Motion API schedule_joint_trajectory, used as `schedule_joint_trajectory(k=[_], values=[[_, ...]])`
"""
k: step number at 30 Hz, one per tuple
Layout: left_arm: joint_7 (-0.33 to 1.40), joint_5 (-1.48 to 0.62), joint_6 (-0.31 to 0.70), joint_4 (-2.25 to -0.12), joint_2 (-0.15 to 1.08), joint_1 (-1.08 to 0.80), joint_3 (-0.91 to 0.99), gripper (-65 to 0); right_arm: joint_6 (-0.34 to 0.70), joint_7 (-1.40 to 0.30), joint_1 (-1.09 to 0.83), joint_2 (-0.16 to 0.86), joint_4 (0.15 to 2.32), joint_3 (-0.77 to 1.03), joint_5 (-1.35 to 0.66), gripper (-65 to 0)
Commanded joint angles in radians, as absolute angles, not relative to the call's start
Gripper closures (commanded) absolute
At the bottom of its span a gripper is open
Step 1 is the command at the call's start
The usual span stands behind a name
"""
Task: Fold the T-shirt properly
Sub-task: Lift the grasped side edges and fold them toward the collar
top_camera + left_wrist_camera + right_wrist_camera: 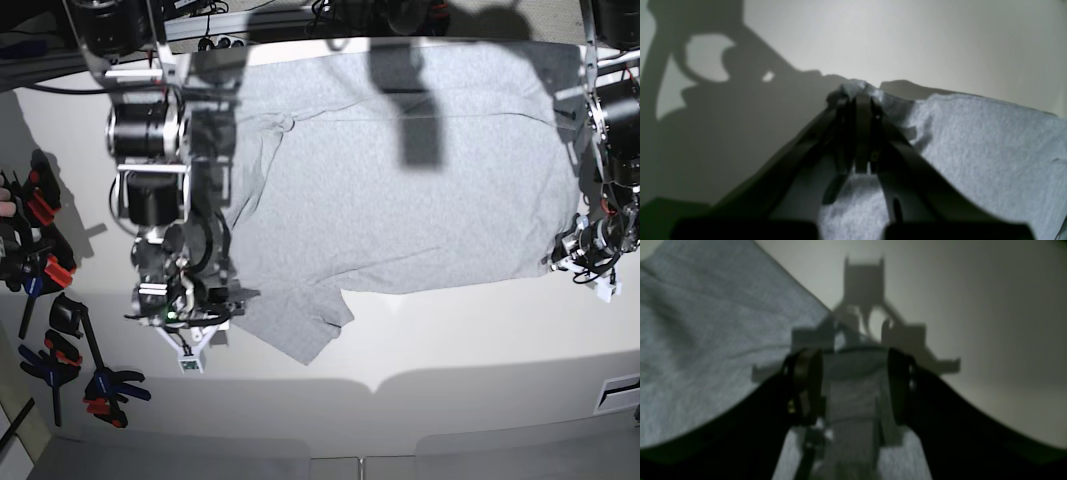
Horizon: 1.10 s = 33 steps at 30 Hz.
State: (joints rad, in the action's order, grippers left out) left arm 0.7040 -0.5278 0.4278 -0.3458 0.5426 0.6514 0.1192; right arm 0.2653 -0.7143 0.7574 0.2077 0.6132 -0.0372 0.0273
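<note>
While your left gripper (862, 96) is clenched on a bunched corner of the light heather-grey cotton T-shirt (400, 190), the cloth peaks up between the black fingertips, so you've got the hem corner pinched at the table's right edge in the base view. Your right gripper (853, 386) sits with jaws spread wide over the shirt fabric near the sleeve, nothing grasped; can't tell if the pads touch the cloth.

The T-shirt lies spread flat, plain side up, across the far half of the white table (460, 350), one sleeve trailing toward the near-left. Left side looks pinched first so the corner can be lifted; right probably poised to take the matching corner so both lift together for a fold. Fold not yet started, judging by the flat lay.

Along the table's left edge lie black spring clamps with red and blue tips (45, 260), well apart from the shirt.
</note>
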Motion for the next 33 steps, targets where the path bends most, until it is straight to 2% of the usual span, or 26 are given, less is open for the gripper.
schedule_joint_trajectory(k=[1, 6, 13, 15, 17, 18, 25, 33], values=[[0.733, -0.508, 0.424, -0.347, 0.549, 0.663, 0.118, 0.0, 0.263, -0.695, 0.812, 0.217, 0.59, -0.03, 0.026, -29.4], [0.727, -0.507, 0.423, -0.347, 0.549, 0.663, 0.118, 0.0, 0.266, -0.68, 0.822, 0.228, 0.465, -0.029, 0.025, -29.3], [0.703, -0.507, 0.423, -0.347, 0.549, 0.662, 0.118, 0.0, 0.315, -0.681, 0.788, 0.226, 0.414, -0.029, 0.022, -21.9], [0.704, -0.506, 0.424, -0.347, 0.549, 0.662, 0.118, 0.0, 0.324, -0.681, 0.784, 0.226, 0.414, -0.029, 0.015, -16.0], [0.703, -0.507, 0.424, -0.347, 0.549, 0.662, 0.118, 0.0, 0.324, -0.681, 0.784, 0.227, 0.414, -0.029, 0.015, -1.7], [0.703, -0.507, 0.423, -0.347, 0.549, 0.662, 0.118, 0.0, 0.324, -0.68, 0.785, 0.227, 0.415, -0.029, 0.015, 0.0], [0.684, -0.507, 0.424, -0.369, 0.549, 0.671, 0.118, 0.0, 0.322, -0.669, 0.838, 0.228, 0.415, -0.029, 0.023, 0.0], [0.69, -0.507, 0.439, -0.538, 0.55, 0.666, 0.118, 0.0, 0.323, -0.667, 0.913, 0.227, 0.449, -0.029, 0.023, 0.0]])
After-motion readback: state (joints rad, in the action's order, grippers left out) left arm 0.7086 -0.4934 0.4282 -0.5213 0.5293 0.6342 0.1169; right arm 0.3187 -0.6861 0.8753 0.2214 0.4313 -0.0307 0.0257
